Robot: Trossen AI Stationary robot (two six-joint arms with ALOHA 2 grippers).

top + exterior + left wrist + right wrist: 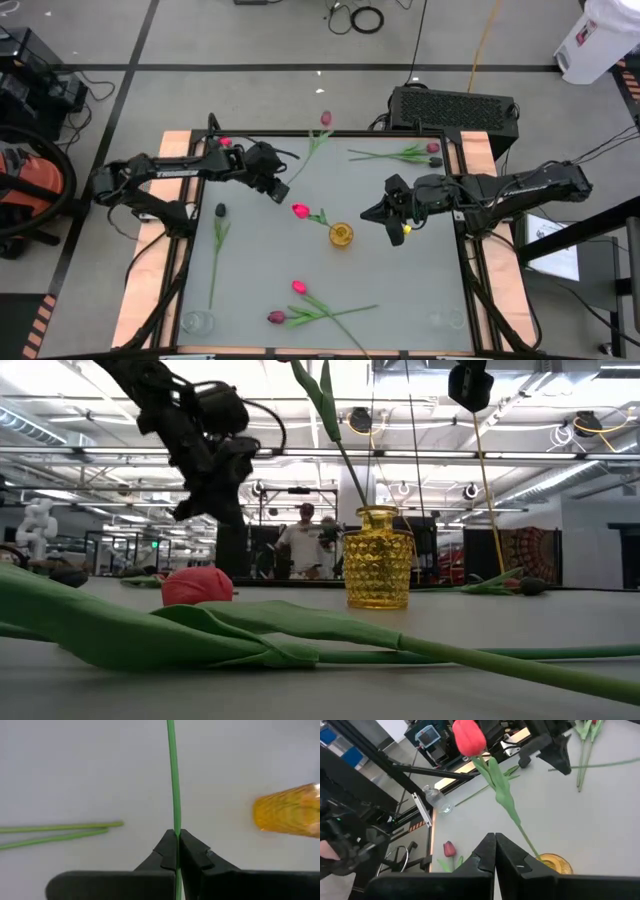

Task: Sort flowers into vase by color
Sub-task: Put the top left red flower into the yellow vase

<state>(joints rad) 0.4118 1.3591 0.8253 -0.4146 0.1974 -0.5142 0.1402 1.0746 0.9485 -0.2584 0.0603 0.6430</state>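
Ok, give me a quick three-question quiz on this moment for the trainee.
1. True or false: the left gripper is shut on a green stem.
2. Which colour is the vase that holds the red tulip? A clear, B yellow, C blue.
3. What does the right gripper hold?
Key: 1 true; 2 B; 3 nothing, it is shut and empty.

Grey floor (250,40) with dark tape lines; bright ceiling lights (60,495) overhead.
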